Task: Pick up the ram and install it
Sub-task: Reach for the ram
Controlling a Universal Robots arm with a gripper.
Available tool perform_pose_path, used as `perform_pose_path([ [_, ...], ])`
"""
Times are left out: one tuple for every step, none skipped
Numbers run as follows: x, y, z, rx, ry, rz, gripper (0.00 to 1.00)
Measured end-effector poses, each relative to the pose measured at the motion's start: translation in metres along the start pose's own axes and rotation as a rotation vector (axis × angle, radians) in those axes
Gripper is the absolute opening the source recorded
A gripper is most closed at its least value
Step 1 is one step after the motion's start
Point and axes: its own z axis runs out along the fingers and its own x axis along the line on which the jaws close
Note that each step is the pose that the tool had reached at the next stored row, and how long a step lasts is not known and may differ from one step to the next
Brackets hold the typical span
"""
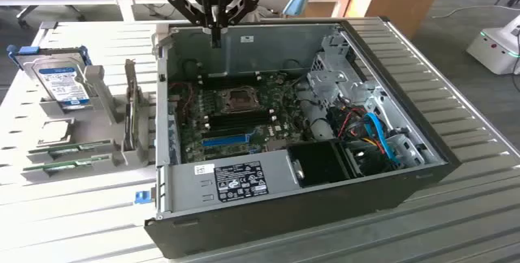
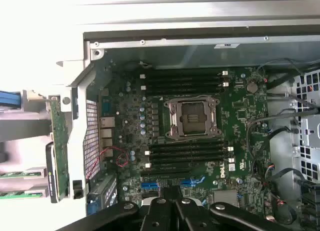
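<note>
**Entry: memory install, bench state**

- Arm's black two-finger gripper (image 1: 215,41): poised over the far rim of the open black computer case (image 1: 325,208), above the far end of the green motherboard (image 1: 243,114). In the wrist view the fingers (image 2: 161,211) are pressed together, with nothing seen between them.
- Thin, narrow green circuit-board ram sticks, two alike: farther ram stick (image 1: 72,148) and nearer ram stick (image 1: 65,164). Each stands on its long edge in its own slot of a pale grey stepped holder (image 1: 49,176) at the exterior view's left, outside the case and well apart from the gripper. Which of the two is meant for the task cannot be told.
- Long black memory slots (image 2: 185,151): in rows on both sides of the square processor socket (image 2: 192,117). All appear unfilled.
- Boxy silver hard drive with blue label (image 1: 61,83): stands in the rack beyond the sticks.
- Ribbed pale metal tabletop (image 1: 455,214): carries the case and holder.

Handling, by judgement: each stick is likely very light, stiff and brittle, and smooth enough to slip in a loose hold. It is best pinched across its thin faces near mid-length, on bare board or the label. The hold should stay clear of the contact edge and put little pressure on the chips.
</note>
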Motion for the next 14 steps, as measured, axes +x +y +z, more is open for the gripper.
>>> perform_pose_path([
  [0.0,0.0,0.0,0.0,0.0,0.0,0.11],
  [0.0,0.0,0.0,0.0,0.0,0.0,0.11],
  [0.0,0.0,0.0,0.0001,0.0,0.0,0.11],
  [0.0,0.0,0.0,0.0,0.0,0.0,0.11],
  [0.0,0.0,0.0,0.0,0.0,0.0,0.11],
  [0.0,0.0,0.0,0.0,0.0,0.0,0.11],
  [0.0,0.0,0.0,0.0,0.0,0.0,0.11],
  [0.0,0.0,0.0,0.0,0.0,0.0,0.11],
  [0.0002,0.0,0.0,0.0001,0.0,0.0,0.11],
  [0.0007,0.0,-0.0001,0.0001,0.0,0.0,0.11],
  [0.0013,-0.0001,-0.0001,0.0001,0.0001,0.0,0.11],
  [0.002,-0.0002,-0.0001,0.0001,0.0,0.0,0.11],
  [0.0029,-0.0002,-0.0001,0.0,0.0,0.0,0.11],
  [0.0037,-0.0003,-0.0001,0.0,0.0,0.0,0.11],
])
